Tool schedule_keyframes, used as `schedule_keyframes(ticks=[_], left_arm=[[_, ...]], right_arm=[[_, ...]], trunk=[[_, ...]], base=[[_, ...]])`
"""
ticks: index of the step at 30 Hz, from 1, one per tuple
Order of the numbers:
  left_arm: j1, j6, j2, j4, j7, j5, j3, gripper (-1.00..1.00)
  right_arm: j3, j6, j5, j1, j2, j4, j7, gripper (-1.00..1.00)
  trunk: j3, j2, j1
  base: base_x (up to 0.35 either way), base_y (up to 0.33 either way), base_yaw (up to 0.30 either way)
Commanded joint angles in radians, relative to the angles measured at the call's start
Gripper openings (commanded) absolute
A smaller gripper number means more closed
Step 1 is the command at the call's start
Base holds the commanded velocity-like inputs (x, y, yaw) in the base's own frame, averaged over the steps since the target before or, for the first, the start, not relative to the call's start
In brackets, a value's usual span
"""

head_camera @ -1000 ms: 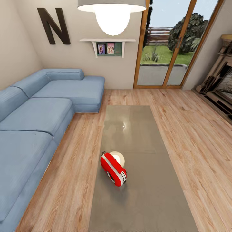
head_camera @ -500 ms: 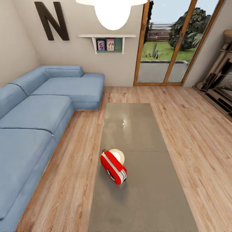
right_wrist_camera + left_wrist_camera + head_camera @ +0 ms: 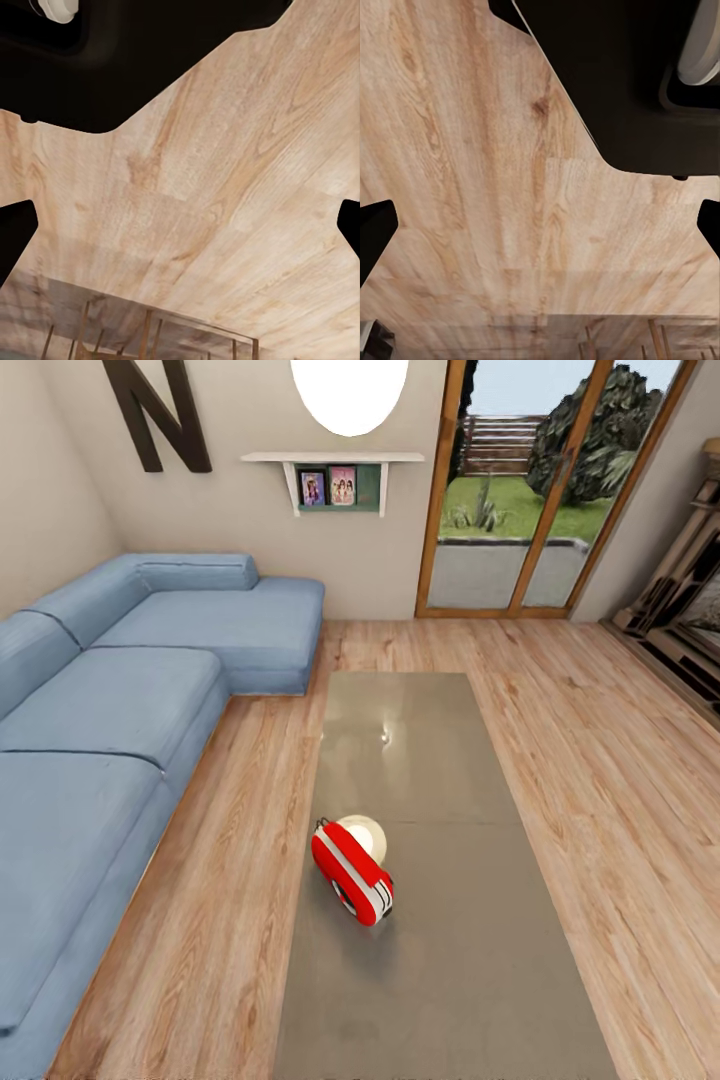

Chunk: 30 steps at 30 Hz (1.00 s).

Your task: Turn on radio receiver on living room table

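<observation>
The head camera looked down along the table; both wrist cameras faced the plank floor closely.

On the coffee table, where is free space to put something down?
The table is bare from the radio receiver to its far end near the glass doors, and along its near end. It is crowded only beside the pale disc touching the radio.

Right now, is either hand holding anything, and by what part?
Nothing is held. Both wrist views show open fingertips over bare wood floor. The red radio sits untouched on the coffee table.
</observation>
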Motion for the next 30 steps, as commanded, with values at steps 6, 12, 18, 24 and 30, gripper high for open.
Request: schedule_keyframes(ticks=[6, 12, 18, 24, 30], left_arm=[[0.000, 0.000, 0.000, 0.000, 0.000, 0.000, 0.000, 1.00], [0.000, 0.000, 0.000, 0.000, 0.000, 0.000, 0.000, 1.00], [0.000, 0.000, 0.000, 0.000, 0.000, 0.000, 0.000, 1.00], [0.000, 0.000, 0.000, 0.000, 0.000, 0.000, 0.000, 1.00], [0.000, 0.000, 0.000, 0.000, 0.000, 0.000, 0.000, 1.00]], right_arm=[[0.000, 0.000, 0.000, 0.000, 0.000, 0.000, 0.000, 1.00], [0.000, 0.000, 0.000, 0.000, 0.000, 0.000, 0.000, 1.00], [0.000, 0.000, 0.000, 0.000, 0.000, 0.000, 0.000, 1.00], [0.000, 0.000, 0.000, 0.000, 0.000, 0.000, 0.000, 1.00], [0.000, 0.000, 0.000, 0.000, 0.000, 0.000, 0.000, 1.00]], trunk=[[-0.010, 0.000, 0.000], [-0.020, 0.000, 0.000], [-0.030, 0.000, 0.000], [-0.039, 0.000, 0.000], [-0.049, 0.000, 0.000]], base=[[0.000, 0.000, 0.000], [0.000, 0.000, 0.000], [0.000, 0.000, 0.000], [0.000, 0.000, 0.000], [0.000, 0.000, 0.000]])
